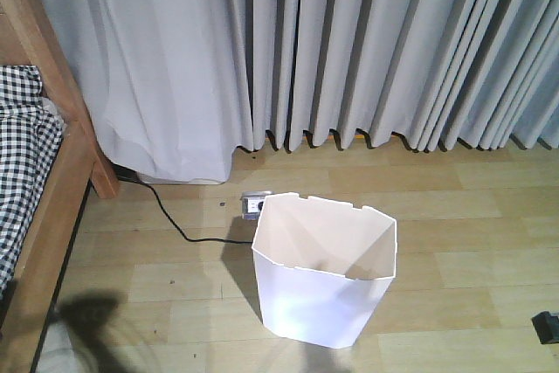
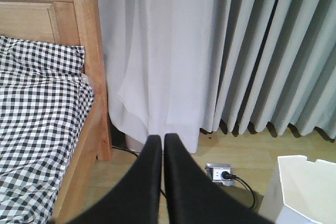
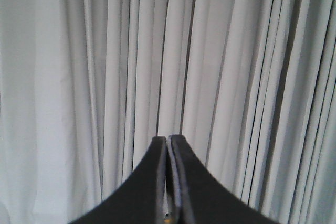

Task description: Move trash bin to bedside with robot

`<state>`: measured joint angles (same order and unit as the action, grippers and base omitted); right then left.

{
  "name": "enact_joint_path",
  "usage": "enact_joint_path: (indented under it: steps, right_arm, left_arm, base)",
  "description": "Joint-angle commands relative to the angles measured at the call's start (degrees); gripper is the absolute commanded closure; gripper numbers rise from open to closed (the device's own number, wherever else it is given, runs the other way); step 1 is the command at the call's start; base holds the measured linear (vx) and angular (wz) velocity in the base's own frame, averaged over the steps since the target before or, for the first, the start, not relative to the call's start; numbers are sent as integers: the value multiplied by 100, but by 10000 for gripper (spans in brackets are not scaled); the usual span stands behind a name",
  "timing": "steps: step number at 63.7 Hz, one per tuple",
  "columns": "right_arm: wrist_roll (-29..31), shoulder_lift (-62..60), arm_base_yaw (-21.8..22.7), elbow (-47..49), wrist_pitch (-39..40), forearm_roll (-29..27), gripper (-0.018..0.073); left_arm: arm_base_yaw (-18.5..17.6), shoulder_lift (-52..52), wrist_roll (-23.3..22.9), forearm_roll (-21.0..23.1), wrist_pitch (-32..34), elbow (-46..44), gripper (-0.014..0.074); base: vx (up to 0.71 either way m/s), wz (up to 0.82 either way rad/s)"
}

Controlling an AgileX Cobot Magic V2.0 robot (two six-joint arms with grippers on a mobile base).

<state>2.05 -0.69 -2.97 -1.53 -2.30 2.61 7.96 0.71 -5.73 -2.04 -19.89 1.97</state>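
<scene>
You are seeing the trash bin (image 2: 307, 190) sitting on the floor at the lower right of the left wrist frame, nearer your left gripper (image 2: 161, 139) than your right gripper (image 3: 168, 140), both with jaws pressed together, while the bedside (image 2: 97, 72) is standing at the left.

Bedroom in a home. Wooden bed frame (image 2: 88, 51) with black-and-white checked bedding (image 2: 37, 108) on the left, full-length pale grey curtains (image 1: 349, 41) across the far wall, light wood-plank floor (image 1: 472, 216). A floor power socket (image 1: 254, 204) with a black cable (image 1: 166, 216) plugged in sits near the curtain hem, and a white plastic trash bin (image 1: 323, 294) stands on the floor.
</scene>
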Motion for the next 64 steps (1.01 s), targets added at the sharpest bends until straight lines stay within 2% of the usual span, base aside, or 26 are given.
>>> enact_joint_path:
  steps: [1,64]
  right_arm:
    - [-58,-63,187,-47,422,39,568]
    - [-131,-63,284,-47,394,23,568]
  left_arm:
    - [-17,81,-25,13,376,19,603]
    - [-17,81,-25,13,376,19,603]
  base:
    - [0,0]
    - [0,0]
